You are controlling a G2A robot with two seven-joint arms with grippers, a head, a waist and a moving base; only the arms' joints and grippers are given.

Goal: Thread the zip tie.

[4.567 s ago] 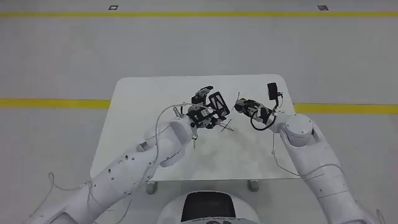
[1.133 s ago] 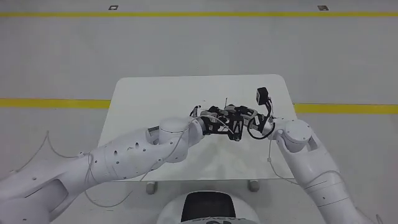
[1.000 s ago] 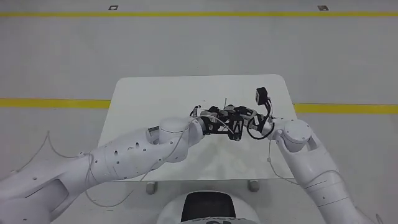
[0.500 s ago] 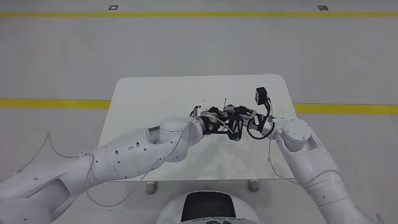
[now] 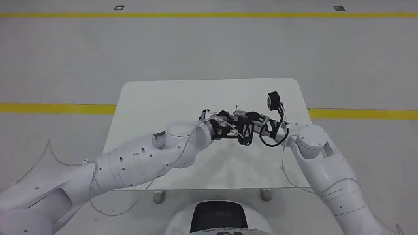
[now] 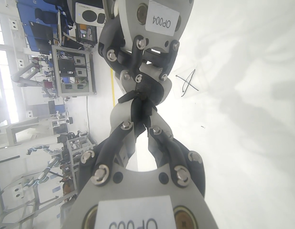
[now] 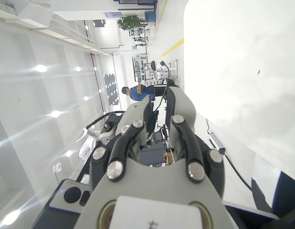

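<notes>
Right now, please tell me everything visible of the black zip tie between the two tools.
The black plastic zip tie is a thin, flat, matte strap. It is held in the air above the white table, between two tools facing each other. The left tool is shut on it; its far part meets the right tool. Two strands seem to run side by side, and a short end sticks out sideways. Whether it is threaded cannot be told.
</notes>
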